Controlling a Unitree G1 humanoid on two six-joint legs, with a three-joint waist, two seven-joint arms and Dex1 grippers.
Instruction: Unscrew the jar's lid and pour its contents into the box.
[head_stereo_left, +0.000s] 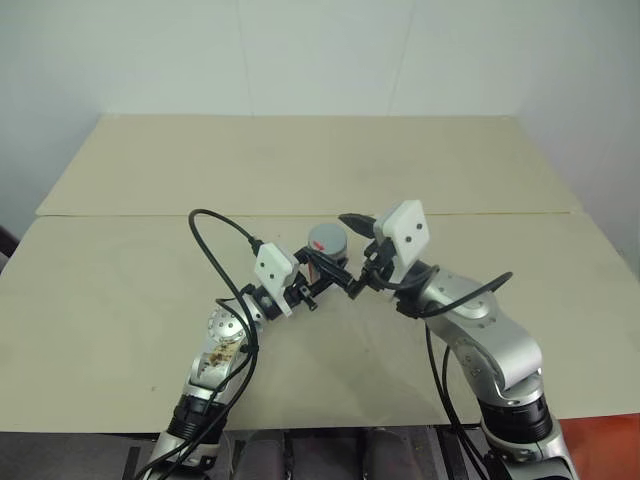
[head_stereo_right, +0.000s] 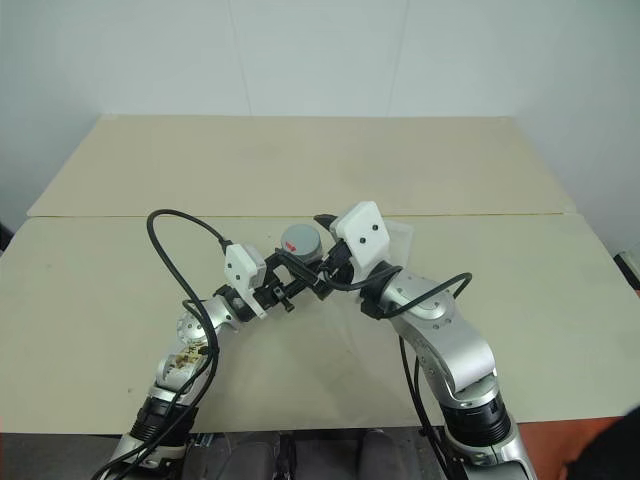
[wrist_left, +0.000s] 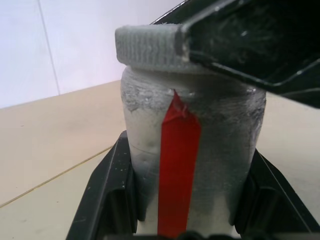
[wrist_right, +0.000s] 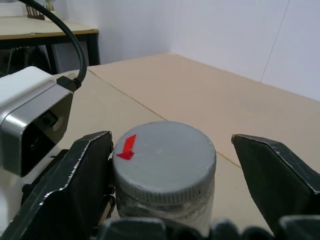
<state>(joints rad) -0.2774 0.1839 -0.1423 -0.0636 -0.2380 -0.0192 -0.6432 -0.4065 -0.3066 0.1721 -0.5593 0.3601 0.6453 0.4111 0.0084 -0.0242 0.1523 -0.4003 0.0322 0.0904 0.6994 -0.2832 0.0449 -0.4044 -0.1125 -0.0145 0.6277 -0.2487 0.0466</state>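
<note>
The jar (wrist_left: 190, 165) stands upright, its long axis vertical, with the red stripe (wrist_left: 177, 170) running straight up its side toward the left wrist camera. It is lifted clear of the desk (head_stereo_left: 150, 280), near the middle of the head view, roughly at the centre of the clock face. The left tool (wrist_left: 190, 200) is clamped on the jar's lower body, one black finger pressed to each side. The jar's base is cut off at the frame edge in the left wrist view, and what it contains cannot be made out through its frosted, silvery wall.

The lid (wrist_right: 162, 160) sits flat on top, facing up, its ribbed edge level and a small red mark near the rim. The right tool (wrist_right: 170, 165) straddles the lid from 3 o'clock of the jar: one finger (wrist_right: 85, 175) touches the lid's rim, the other (wrist_right: 275, 170) stands apart from it, so the jaws are partly open and not gripping. In the left wrist view a black finger of the right tool covers part of the lid.

The box (head_stereo_right: 405, 238) is a faint clear shape on the desk just past the right tool, at about 3 o'clock of the jar; most of it is hidden and its outline is hard to trace.
</note>
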